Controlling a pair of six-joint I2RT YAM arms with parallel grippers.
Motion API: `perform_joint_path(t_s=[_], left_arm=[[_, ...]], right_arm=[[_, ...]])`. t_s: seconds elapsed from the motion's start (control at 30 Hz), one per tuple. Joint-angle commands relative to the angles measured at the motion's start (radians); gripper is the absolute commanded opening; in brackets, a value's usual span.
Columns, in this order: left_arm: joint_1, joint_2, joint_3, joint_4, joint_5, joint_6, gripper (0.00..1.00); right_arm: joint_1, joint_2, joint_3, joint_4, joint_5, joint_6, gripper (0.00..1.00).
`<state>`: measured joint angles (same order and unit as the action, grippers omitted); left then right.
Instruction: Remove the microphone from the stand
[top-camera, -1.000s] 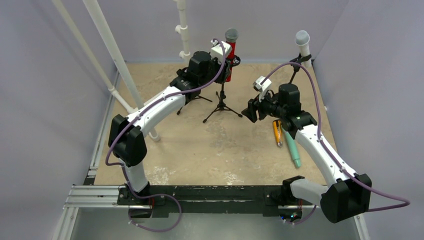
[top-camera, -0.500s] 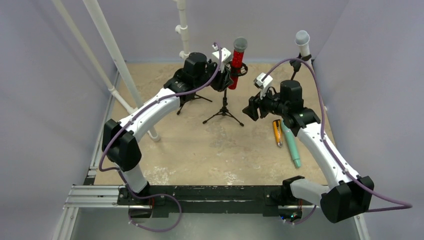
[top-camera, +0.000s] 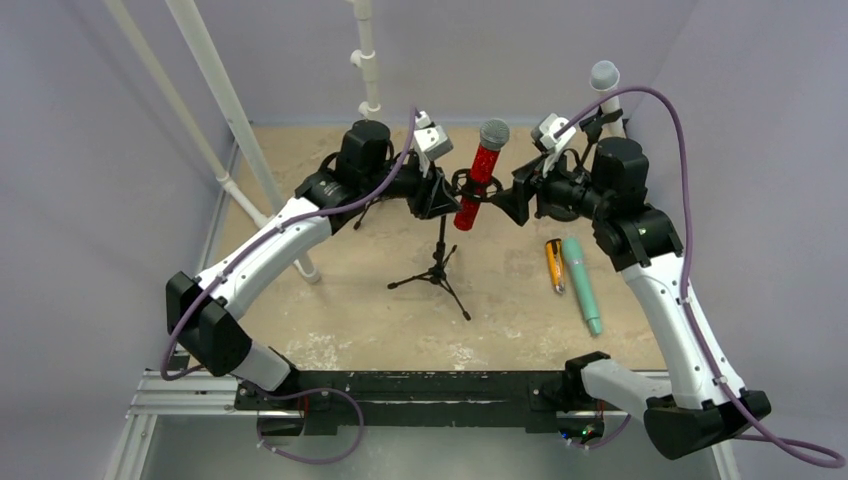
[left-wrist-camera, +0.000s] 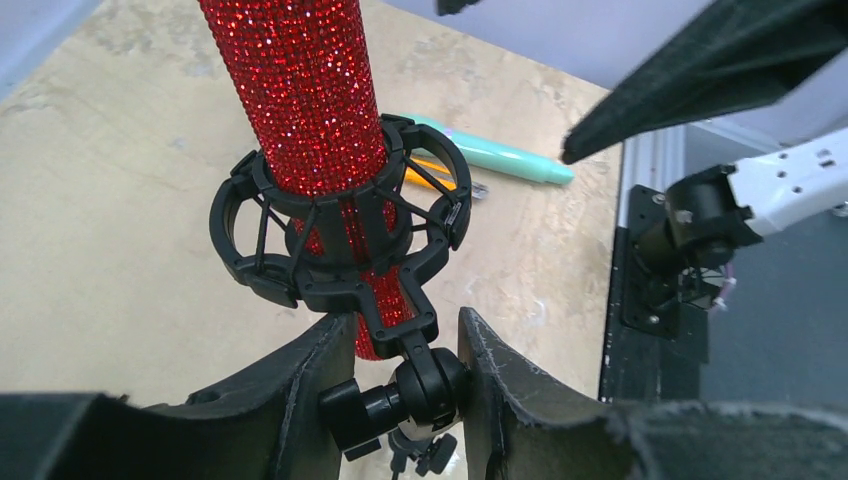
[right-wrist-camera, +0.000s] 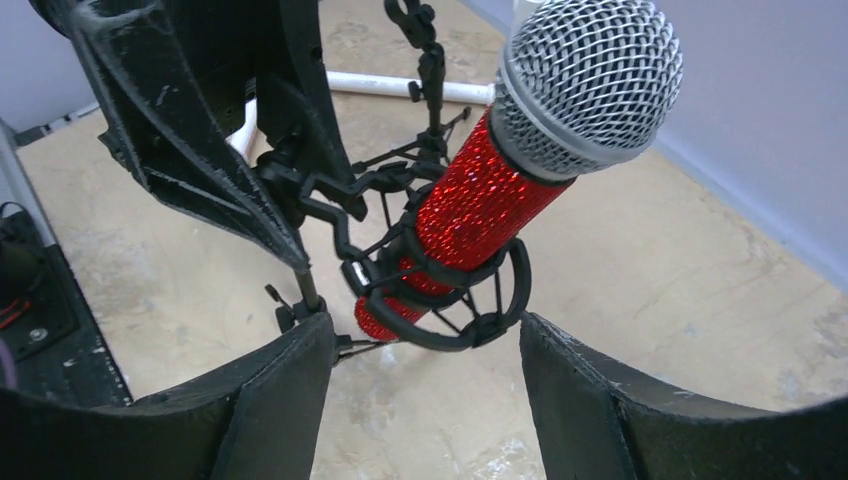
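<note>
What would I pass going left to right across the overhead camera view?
white pipe → left end effector → red microphone → right end effector → orange utility knife → teal stick

The left arm (top-camera: 262, 245) is reaching forward and right, the left gripper (top-camera: 436, 197) pinching the stand (left-wrist-camera: 420, 388) between narrow jaws. The right arm (top-camera: 665, 300) is bending left, the right gripper (top-camera: 512, 200) holding its jaws wide apart, gripping nothing.
</note>
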<state>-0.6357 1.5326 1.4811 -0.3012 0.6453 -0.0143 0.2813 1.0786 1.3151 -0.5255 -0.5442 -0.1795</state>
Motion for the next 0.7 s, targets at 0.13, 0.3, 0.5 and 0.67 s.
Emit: perform_joint_path(t_s=[0.13, 0.3, 0.5, 0.67], left_arm=[[0.003, -0.158, -0.169, 0.239, 0.178, -0.019, 0.00], [0.001, -0.197, -0.262, 0.353, 0.206, -0.025, 0.00], [-0.003, -0.218, -0.315, 0.390, 0.217, -0.021, 0.00], [-0.008, -0.234, -0.368, 0.436, 0.233, -0.022, 0.00]], right_arm=[[0.002, -0.007, -0.005, 0.017, -0.128, 0.089, 0.70], [0.003, 0.006, -0.035, 0.059, -0.199, 0.114, 0.78], [0.003, 0.021, -0.090, 0.148, -0.290, 0.164, 0.81], [0.003, 0.043, -0.128, 0.251, -0.350, 0.229, 0.78]])
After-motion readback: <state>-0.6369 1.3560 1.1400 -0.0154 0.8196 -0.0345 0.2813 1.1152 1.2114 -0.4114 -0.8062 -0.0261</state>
